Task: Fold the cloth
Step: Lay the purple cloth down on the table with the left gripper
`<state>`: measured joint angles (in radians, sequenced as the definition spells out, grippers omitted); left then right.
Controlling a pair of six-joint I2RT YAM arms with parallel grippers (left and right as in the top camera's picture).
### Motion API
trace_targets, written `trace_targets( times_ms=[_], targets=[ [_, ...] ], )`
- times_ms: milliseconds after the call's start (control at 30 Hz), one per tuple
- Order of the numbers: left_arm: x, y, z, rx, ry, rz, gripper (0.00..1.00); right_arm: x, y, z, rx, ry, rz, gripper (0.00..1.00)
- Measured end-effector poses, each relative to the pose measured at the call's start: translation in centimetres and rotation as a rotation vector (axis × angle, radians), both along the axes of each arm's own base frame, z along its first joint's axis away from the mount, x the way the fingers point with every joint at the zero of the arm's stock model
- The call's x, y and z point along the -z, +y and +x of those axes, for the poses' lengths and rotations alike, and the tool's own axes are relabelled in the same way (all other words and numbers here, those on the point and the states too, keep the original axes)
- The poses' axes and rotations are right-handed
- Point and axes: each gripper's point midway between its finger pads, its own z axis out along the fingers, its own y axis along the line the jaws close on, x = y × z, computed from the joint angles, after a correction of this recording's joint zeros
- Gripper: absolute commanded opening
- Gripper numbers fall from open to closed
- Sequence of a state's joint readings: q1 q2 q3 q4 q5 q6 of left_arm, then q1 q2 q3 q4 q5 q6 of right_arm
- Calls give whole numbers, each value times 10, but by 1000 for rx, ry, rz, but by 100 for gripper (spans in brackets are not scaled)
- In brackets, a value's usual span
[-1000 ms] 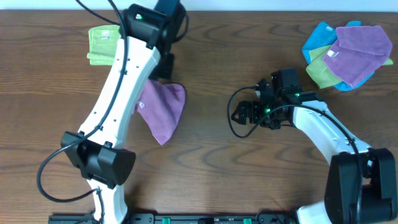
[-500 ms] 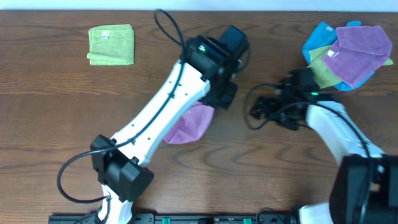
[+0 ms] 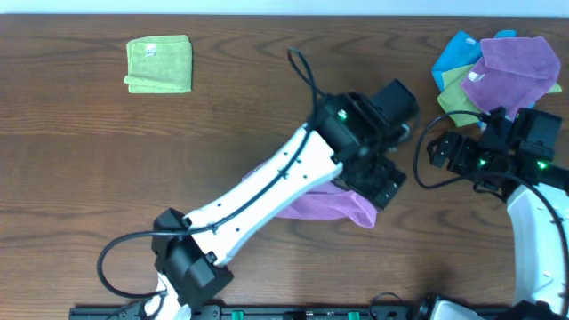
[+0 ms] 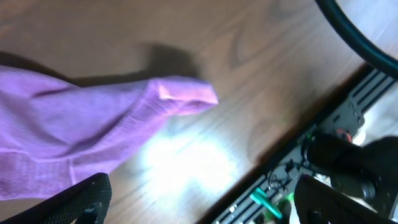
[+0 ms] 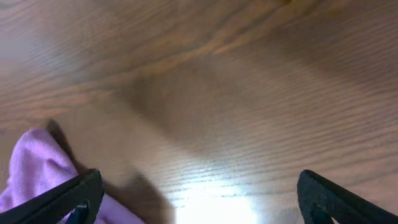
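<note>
The cloth [image 3: 342, 206] is plain pinkish-purple (no pattern). The table [image 3: 71, 160] is dark brown wood grain. The far cloth [image 3: 160, 64] is lime green. The pile [image 3: 507, 71] is blue, green and violet. The left arm [image 3: 267, 191] and right arm [image 3: 538, 231] are white with black joints.

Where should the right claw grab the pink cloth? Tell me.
Take the cloth by its loose corner poking out from under the left arm, coming in from the right; the rest is bunched and covered from overhead.

No text, label or number can be read anywhere.
</note>
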<state>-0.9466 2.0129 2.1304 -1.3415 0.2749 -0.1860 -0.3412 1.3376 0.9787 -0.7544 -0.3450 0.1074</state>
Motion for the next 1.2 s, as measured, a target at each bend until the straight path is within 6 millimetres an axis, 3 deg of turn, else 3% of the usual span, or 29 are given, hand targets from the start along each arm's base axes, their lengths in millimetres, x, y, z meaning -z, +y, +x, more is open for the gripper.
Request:
trace_targets(
  times_ms=[100,200,333,467,600,767,933,1067,1200],
  targets=[
    [8,10,-6,6,-11,78,95,2,14,-10,-37,31,65,99],
    [15,47,7,-53,-89,262,95,5,27,-26,-64,90,124,99],
    [11,103,38,-157,-199,474,95,2,38,-46,-100,137,157,99],
    [7,140,71,-289,-206,506,95,-12,51,-54,-146,104,194,99],
    [15,161,88,-388,-113,445,95,-12,59,-57,-202,80,216,99],
    [52,170,64,-397,53,479,95,17,75,-83,-237,161,292,99],
    [88,157,36,-410,222,437,95,17,88,-86,-197,181,394,96],
    [105,143,35,-456,278,363,95,16,93,-85,-75,242,469,97],
    [125,135,52,-512,282,260,95,16,92,-72,21,240,484,99]
  ],
)
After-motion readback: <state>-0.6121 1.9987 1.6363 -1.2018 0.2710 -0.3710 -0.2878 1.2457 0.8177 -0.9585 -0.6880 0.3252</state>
